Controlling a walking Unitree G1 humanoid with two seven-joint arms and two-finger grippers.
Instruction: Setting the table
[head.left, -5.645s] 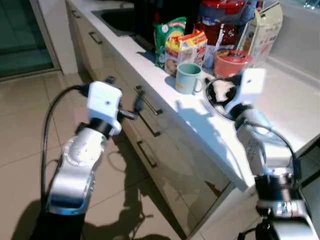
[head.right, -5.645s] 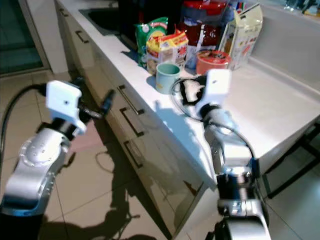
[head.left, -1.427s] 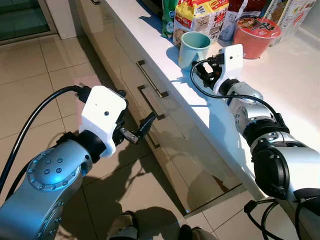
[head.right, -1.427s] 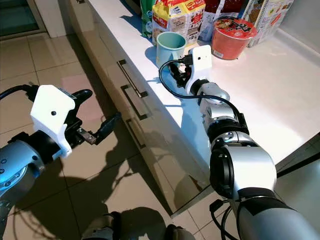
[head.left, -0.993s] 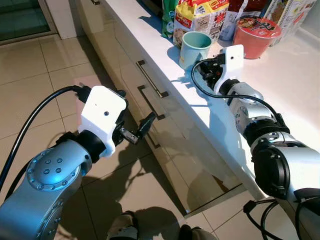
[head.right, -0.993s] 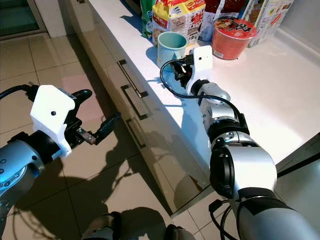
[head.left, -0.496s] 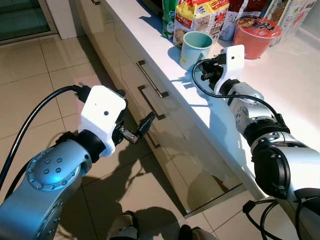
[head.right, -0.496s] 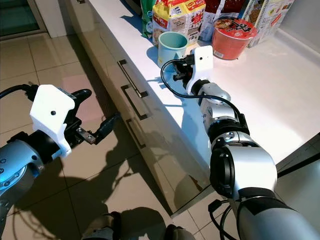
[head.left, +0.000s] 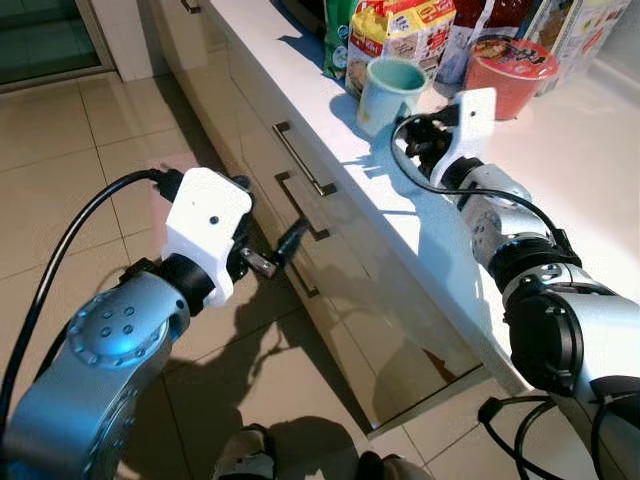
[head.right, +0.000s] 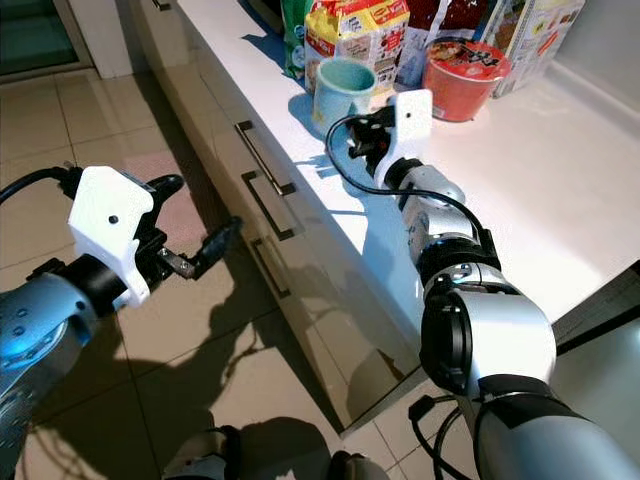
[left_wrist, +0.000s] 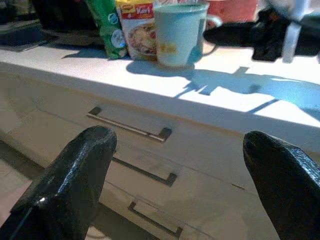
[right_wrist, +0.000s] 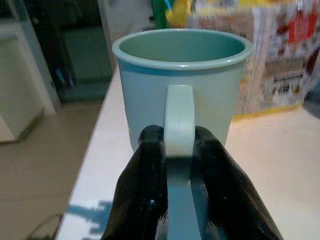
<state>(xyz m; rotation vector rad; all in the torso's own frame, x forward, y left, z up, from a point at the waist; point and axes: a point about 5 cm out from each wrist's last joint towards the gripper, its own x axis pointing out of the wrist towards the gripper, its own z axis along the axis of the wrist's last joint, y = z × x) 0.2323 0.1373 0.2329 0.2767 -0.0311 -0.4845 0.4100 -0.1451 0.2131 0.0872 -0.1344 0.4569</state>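
Observation:
A pale green mug (right_wrist: 182, 85) stands close to the front edge of the white counter (head.left: 570, 170), in front of the snack packets. My right gripper (right_wrist: 179, 139) is shut on the mug's handle, one black finger on each side of it. In the left eye view the mug (head.left: 388, 90) leans a little. My left gripper (head.left: 268, 215) hangs open in front of the drawer fronts, a little above counter height, with nothing between its fingers. The left wrist view looks across at the mug (left_wrist: 180, 32) from a little above the counter top.
Behind the mug stand a yellow noodle packet (head.left: 400, 30), a green packet (head.left: 338, 25) and a red cup-noodle bowl (head.left: 510, 62). Drawer handles (head.left: 305, 160) stick out of the cabinet front beside my left gripper. Tiled floor (head.left: 90, 150) spreads out to the left.
The mug has tipped slightly and shifted with my right gripper, which now clamps its handle. My left arm has drifted a little towards the drawers.

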